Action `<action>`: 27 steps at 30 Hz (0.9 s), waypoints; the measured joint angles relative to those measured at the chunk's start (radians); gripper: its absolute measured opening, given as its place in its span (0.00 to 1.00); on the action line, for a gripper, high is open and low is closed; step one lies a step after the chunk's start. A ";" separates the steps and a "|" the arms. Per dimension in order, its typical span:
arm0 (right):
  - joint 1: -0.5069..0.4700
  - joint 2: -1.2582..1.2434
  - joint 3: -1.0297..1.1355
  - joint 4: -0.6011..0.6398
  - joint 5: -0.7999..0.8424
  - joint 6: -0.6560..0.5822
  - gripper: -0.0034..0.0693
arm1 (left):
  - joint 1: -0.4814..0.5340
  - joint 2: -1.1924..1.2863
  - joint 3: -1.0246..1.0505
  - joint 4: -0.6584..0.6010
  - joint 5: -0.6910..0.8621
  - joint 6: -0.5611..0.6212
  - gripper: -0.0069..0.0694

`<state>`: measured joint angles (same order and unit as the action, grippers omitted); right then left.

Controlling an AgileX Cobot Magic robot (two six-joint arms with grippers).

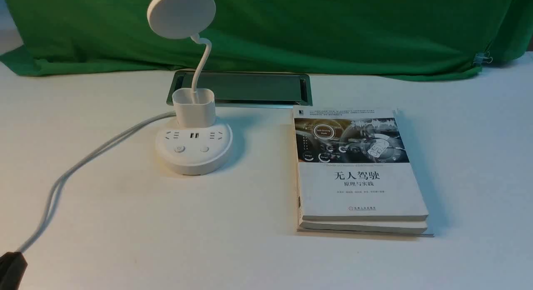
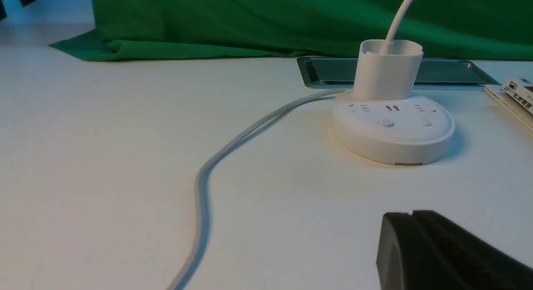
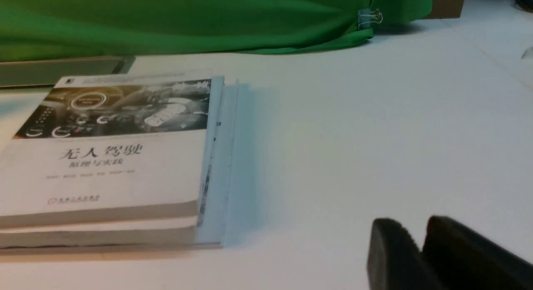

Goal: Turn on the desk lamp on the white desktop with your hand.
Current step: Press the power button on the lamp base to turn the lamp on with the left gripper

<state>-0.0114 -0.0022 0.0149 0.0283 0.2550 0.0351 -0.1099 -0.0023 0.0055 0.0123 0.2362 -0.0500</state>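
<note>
Lamp (image 1: 193, 154) stands on the table (image 1: 125, 215) around ten o'clock. The book (image 1: 358, 173) at its three o'clock reads "无人驾驶 原理与实践". Left tool (image 2: 412, 217) fingers together, right tool (image 3: 420, 240) part open.

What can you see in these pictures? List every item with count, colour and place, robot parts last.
desk lamp: one, white, left of centre
cable: two strands, pale grey, from the lamp's base toward the near left
books: at least two, white covers, stacked right of the lamp
cable slot: one, metal-framed, behind the lamp
green cloth: one, along the back
binder clip: one, silver, cloth's right end
white desktop: one, beneath everything
left gripper: one, black, fingers together, facing the lamp
right gripper: one, black, fingers part open, beside the books
</note>
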 joint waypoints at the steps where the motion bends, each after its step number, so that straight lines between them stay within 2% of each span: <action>1: 0.000 0.000 0.000 0.000 0.000 0.000 0.30 | 0.000 0.000 0.000 0.000 0.000 0.000 0.12; 27: 0.000 0.000 0.000 0.000 0.001 0.000 0.37 | 0.000 0.000 0.000 0.000 0.000 0.000 0.12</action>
<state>-0.0114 -0.0022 0.0149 0.0283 0.2558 0.0351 -0.1099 -0.0023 0.0055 0.0123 0.2362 -0.0500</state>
